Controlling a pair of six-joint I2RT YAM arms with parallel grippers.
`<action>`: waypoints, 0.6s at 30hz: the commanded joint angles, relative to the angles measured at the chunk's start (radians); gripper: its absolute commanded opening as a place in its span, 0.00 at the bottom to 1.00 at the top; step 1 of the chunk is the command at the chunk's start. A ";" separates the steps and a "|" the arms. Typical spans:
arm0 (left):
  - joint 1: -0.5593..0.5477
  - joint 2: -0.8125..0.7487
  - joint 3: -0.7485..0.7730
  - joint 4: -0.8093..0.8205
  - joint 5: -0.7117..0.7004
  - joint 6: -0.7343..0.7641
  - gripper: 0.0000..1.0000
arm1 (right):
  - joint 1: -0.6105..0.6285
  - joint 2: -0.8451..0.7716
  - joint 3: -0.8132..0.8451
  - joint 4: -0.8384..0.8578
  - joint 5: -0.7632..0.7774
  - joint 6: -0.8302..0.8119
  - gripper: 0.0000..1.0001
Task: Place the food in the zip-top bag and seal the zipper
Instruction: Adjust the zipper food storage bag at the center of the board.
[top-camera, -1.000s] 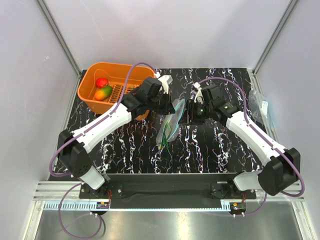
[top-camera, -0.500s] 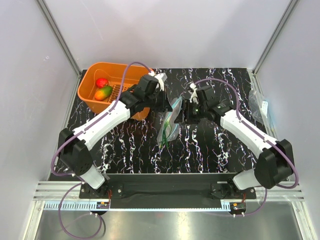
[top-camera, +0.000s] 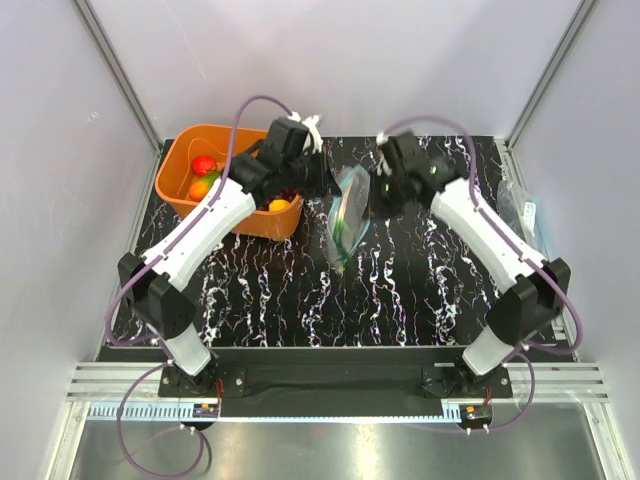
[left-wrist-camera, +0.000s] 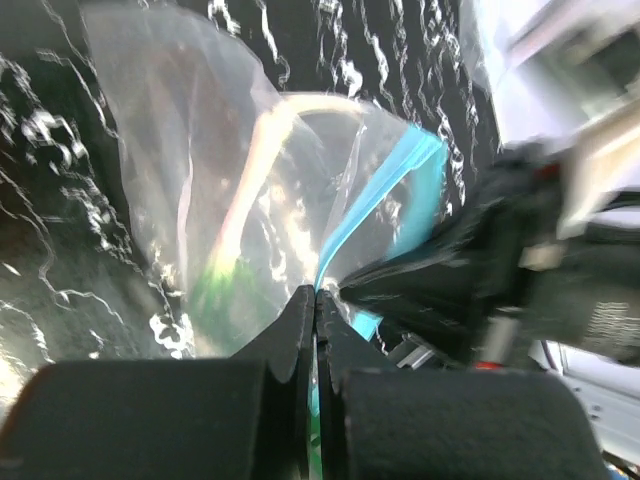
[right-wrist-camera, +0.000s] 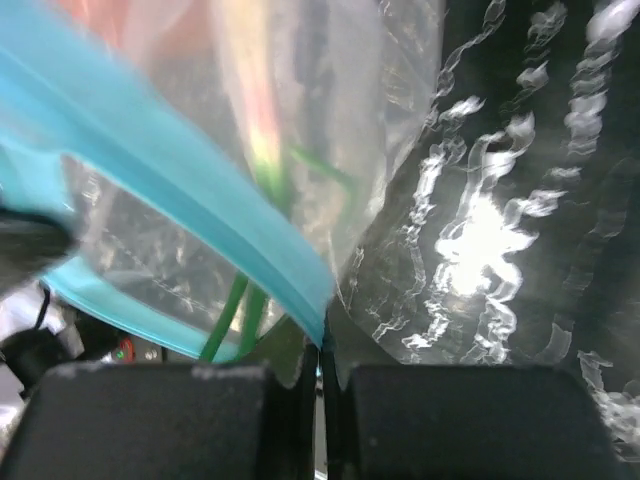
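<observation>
The orange basket (top-camera: 265, 226) sits just left of the left hand (top-camera: 328, 188), on the far-left corner of the black, white-veined bench (top-camera: 400, 290), which spreads out beneath both hands. Well to the right of the right hand (top-camera: 372, 196), a clear packet (top-camera: 522, 214) lies by the bench's edge, near the white wall (top-camera: 590, 150).

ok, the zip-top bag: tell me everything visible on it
The zip-top bag is clear, crinkly soft plastic with a light teal zipper strip along its mouth. It hangs with its mouth gaping between the left gripper and the right gripper, each shut on one lip. Green chive stems show inside. Whether its bottom touches the table is unclear.
</observation>
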 joint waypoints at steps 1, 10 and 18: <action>0.019 0.025 0.193 -0.166 -0.011 0.051 0.00 | 0.004 0.096 0.416 -0.429 0.236 -0.075 0.00; 0.085 -0.017 0.172 -0.286 -0.071 0.059 0.00 | -0.011 0.139 0.602 -0.706 0.360 -0.069 0.00; -0.059 0.081 0.322 -0.254 0.001 -0.034 0.00 | 0.020 0.069 0.460 -0.480 0.061 -0.040 0.00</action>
